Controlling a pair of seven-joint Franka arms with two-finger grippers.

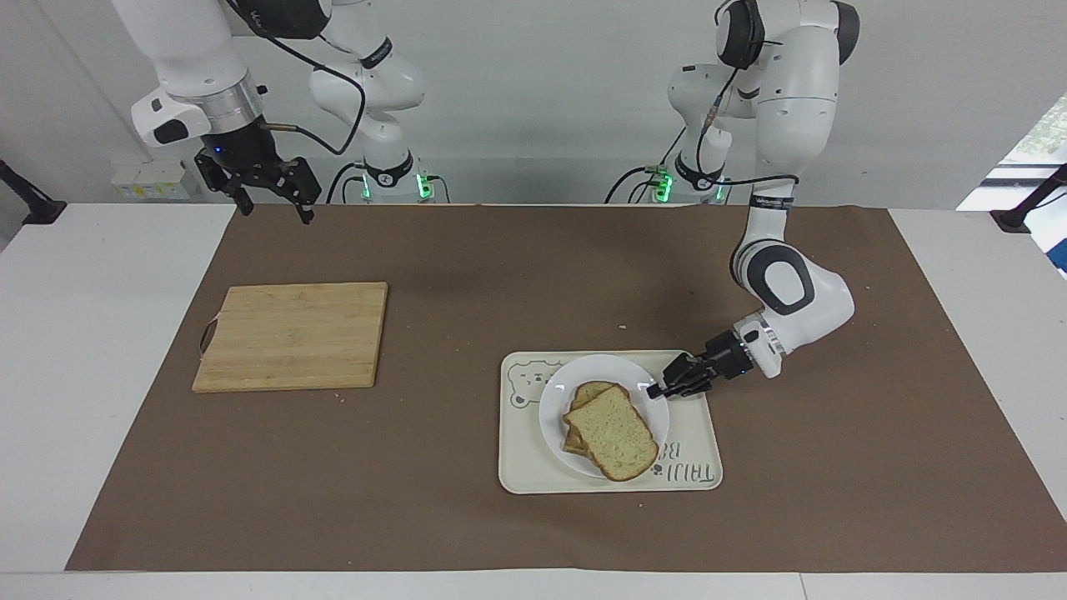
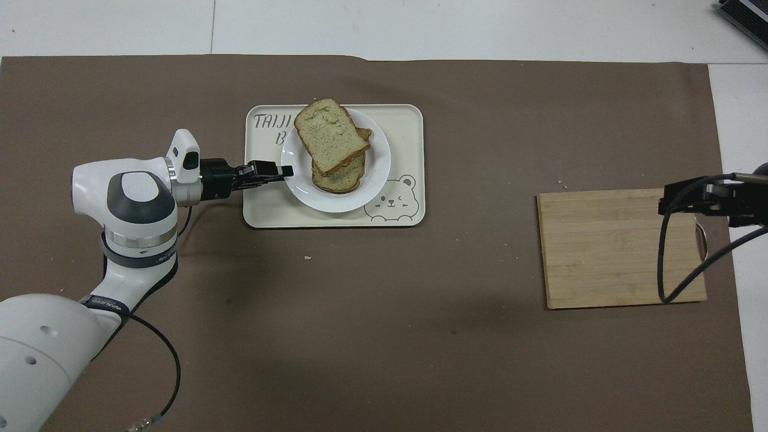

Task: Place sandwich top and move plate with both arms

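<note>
Plate (image 1: 560, 392): small, round, white; rests on the cream tray, about midway along its length.
Tray (image 1: 533, 475): rectangular, printed with a bear drawing and lettering; lies on the brown mat toward the left arm's end of the table.
Top slice (image 1: 613, 432): pale speckled bread with brown crust; lies flat on a second slice (image 1: 593, 390) on the plate, turned slightly askew, so the lower slice shows at the edge nearer the robots.
Left gripper (image 1: 653, 390): low, at the plate's rim on the side toward the left arm's end; gripper reaches in slanting down toward the table. Whether the fingers are apart or clamped on the rim cannot be told.
Right gripper (image 1: 272, 208): raised, over the cutting board, at the right arm's end; fingers spread wide, holding nothing; arm waits.
Cutting board (image 1: 293, 335): wooden, bare, flat on the mat toward the right arm's end, well apart from the tray.
</note>
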